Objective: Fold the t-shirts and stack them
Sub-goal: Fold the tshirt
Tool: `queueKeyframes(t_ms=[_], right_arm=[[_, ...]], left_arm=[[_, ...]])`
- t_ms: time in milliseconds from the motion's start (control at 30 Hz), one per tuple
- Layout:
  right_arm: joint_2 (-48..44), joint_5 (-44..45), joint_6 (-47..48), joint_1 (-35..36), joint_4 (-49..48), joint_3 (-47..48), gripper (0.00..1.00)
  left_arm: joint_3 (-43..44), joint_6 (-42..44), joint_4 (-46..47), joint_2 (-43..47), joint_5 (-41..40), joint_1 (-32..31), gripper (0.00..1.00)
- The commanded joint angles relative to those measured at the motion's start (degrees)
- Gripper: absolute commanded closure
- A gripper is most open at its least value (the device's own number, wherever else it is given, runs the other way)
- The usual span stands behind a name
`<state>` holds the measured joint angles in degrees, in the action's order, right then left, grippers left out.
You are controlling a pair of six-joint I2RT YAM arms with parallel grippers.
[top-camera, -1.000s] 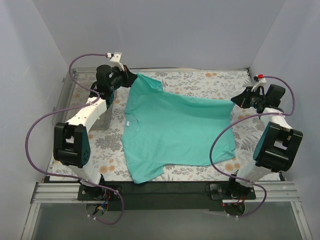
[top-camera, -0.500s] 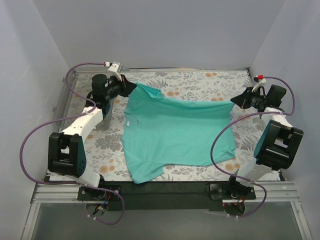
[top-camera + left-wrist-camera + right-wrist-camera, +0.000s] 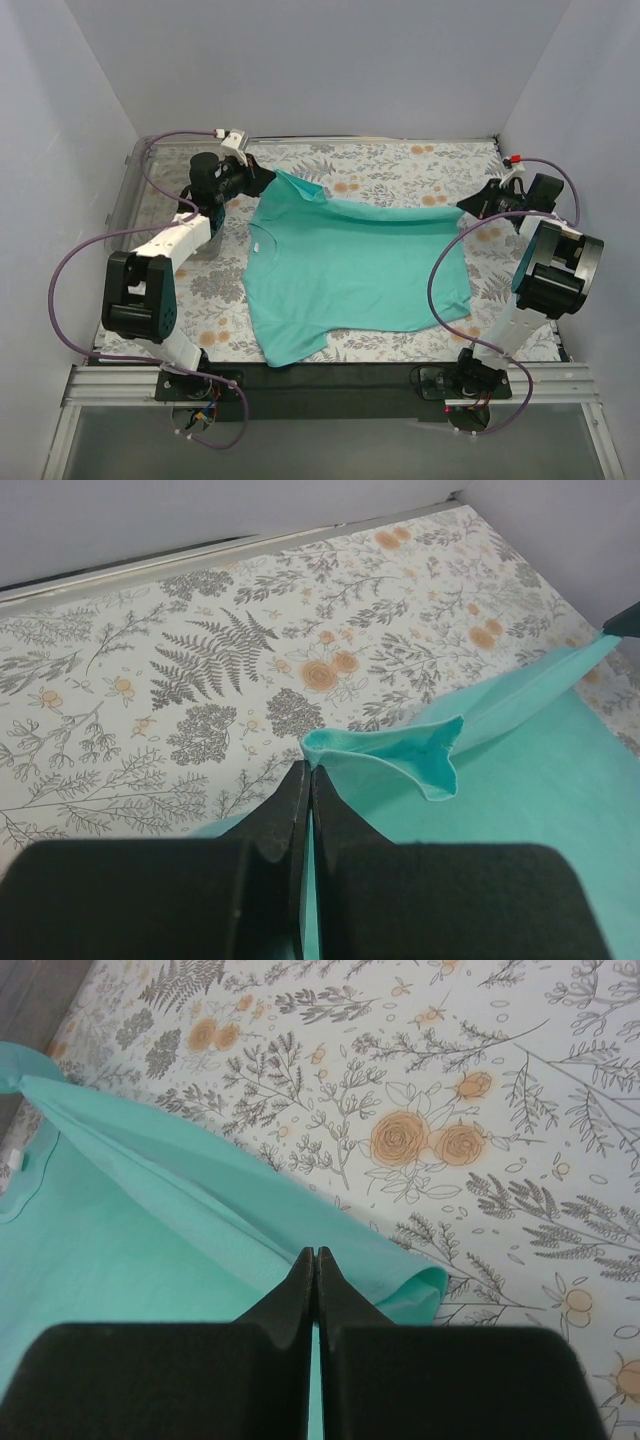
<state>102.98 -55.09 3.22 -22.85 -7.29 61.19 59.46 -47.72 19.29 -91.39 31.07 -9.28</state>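
One teal-green t-shirt lies spread on the floral table, its far edge lifted and pulled taut between the two grippers. My left gripper is shut on the shirt's far left corner, the sleeve bunching just past its tips. My right gripper is shut on the far right corner, where the fabric folds over beside its tips. The shirt's near half lies flat, collar at the left.
A clear plastic bin stands at the far left, beside the left arm. The floral table cover shows bare beyond the shirt, up to the back wall. Purple cables loop off both arms.
Both grippers have drawn the shirt's far edge toward the near side and lower; the lifted fold has flattened into a narrow taut ridge. The left arm has shifted, still holding its corner.
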Motion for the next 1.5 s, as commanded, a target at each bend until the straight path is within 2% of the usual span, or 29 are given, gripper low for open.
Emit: queueKeyframes(t_ms=[0, 267, 733, 1467], right_arm=[[2.30, -1.69, -2.78, 0.44, -5.98, 4.72, 0.99], [6.70, -1.77, -7.09, 1.49, -10.11, 10.18, 0.99], [6.18, -3.27, -4.46, 1.41, -10.03, 5.53, 0.99], [3.55, -2.21, -3.49, 0.27, -9.24, 1.04, 0.99]], left_arm=[[3.11, 0.79, 2.68, -3.07, -0.92, 0.23, 1.00], [6.81, 1.05, 3.21, -7.48, -0.22, 0.23, 1.00], [-1.53, 6.85, 7.43, -1.95, 1.89, 0.23, 1.00], [-9.63, 10.37, 3.30, 4.38, 2.94, 0.23, 1.00]])
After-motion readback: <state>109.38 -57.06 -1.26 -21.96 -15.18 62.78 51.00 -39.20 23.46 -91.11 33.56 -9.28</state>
